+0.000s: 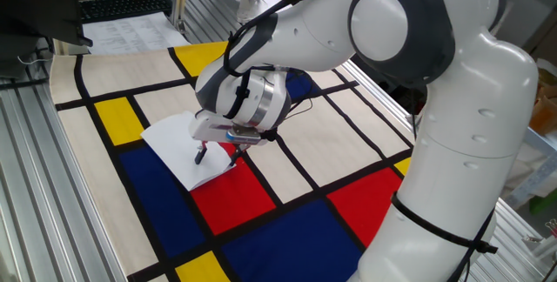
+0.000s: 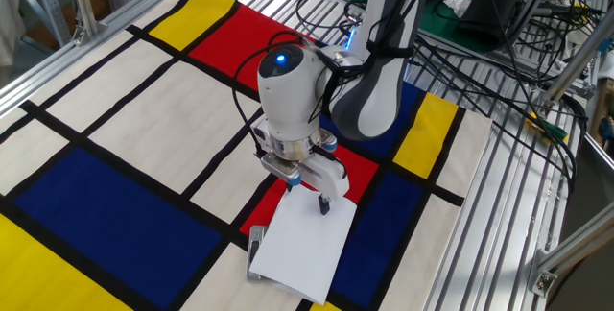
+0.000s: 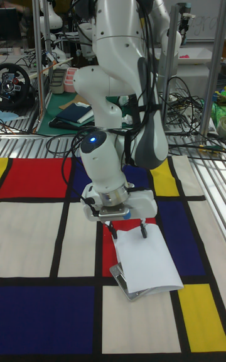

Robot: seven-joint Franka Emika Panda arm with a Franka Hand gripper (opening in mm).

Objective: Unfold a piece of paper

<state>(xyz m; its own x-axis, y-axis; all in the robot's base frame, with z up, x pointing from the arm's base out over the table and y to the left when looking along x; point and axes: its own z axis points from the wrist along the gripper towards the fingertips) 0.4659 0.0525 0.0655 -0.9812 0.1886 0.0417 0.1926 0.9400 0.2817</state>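
The piece of paper (image 1: 178, 145) (image 2: 303, 245) (image 3: 149, 260) is a blank white sheet lying folded on the coloured mat. Its far edge rests on a small grey block (image 2: 255, 250) (image 3: 125, 283). My gripper (image 1: 218, 151) (image 2: 305, 195) (image 3: 129, 231) points straight down over the edge of the paper nearest the arm. It is open, with nothing between its fingers. One dark fingertip (image 3: 144, 232) is over the paper, just inside its edge, and the other fingertip (image 3: 113, 230) is just beside the sheet's corner. I cannot tell whether the tips touch the paper.
The mat (image 2: 125, 129) has red, blue, yellow and cream panels with black lines. Printed sheets (image 1: 130, 28) and a keyboard (image 1: 122, 5) lie beyond its far corner. Cables (image 2: 499, 52) run over the metal slats beside the arm's base.
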